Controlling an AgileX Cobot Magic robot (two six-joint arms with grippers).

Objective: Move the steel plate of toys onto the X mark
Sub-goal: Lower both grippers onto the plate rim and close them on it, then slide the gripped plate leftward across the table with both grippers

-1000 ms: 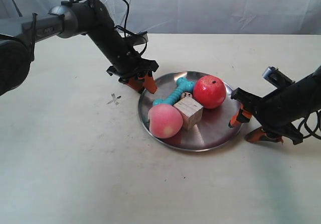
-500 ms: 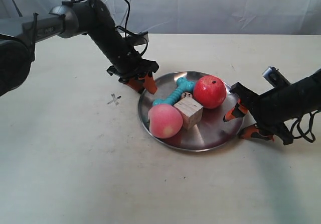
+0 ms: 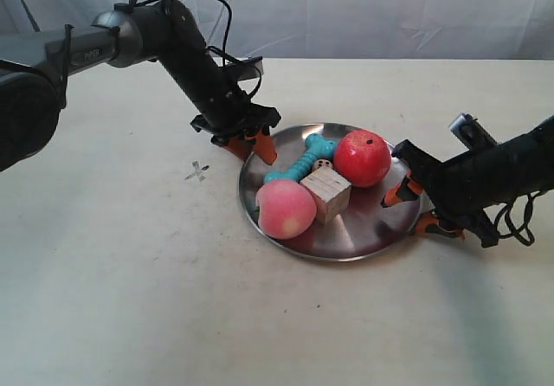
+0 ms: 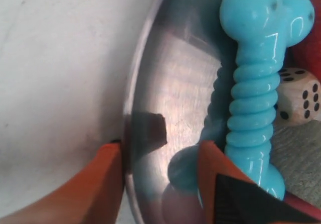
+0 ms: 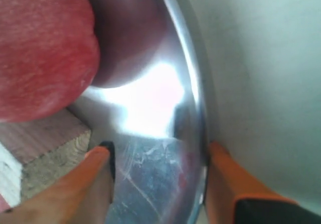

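As fingers [image 4: 103, 181] gape, plate rim [image 4: 132, 91] btwn

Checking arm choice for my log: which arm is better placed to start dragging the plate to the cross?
Left, probably: the left gripper straddles the plate rim on the side nearest the cross, so it can pull. The right gripper straddles the far rim and would push.

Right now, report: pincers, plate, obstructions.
Left pincer open, straddling steel plate rim by teal bone. Right pincer open, straddling opposite rim. Plate short of X mark. Nothing between them.
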